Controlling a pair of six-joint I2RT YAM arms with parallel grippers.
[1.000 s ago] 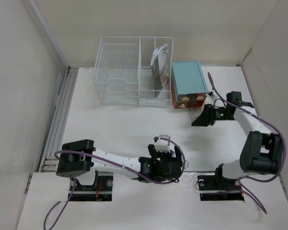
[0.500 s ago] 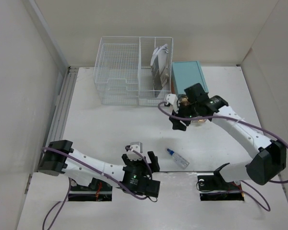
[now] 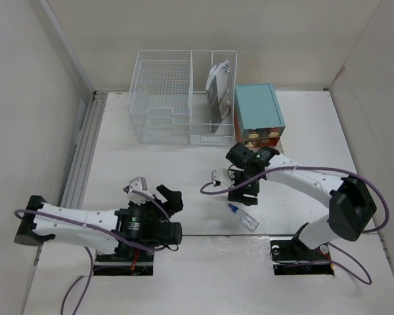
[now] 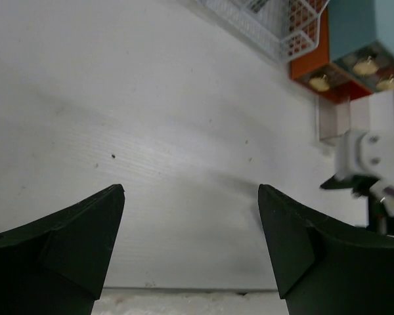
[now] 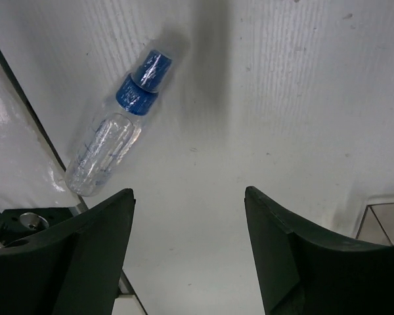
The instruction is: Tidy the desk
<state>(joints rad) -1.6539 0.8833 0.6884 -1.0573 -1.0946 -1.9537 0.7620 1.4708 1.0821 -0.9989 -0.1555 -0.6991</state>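
Now: bottle off-line from spread fingers, roll risk

Both pairs are spread and empty. The right fingers [image 5: 295, 262] hang over bare worktop [image 3: 151, 164], which fills the enclosure floor under both arms. A clear spray bottle [image 5: 111, 144], blue cap, lies on its side ahead of the gap, offset toward one finger. Judgement: coming down on this line, that fingertip would hit the round body and roll it out of reach. The left fingers [image 4: 59, 249] sit well apart from it.

White matte desk [image 3: 151, 167], white grid-mesh wire basket [image 3: 159, 98], teal drawer box [image 3: 257, 106] with orange front and gold knobs. Clear bottle [image 5: 105, 147] with a blue cap [image 5: 144, 79]. Left end effector [image 4: 190, 197] and right end effector [image 5: 189, 197] both black.
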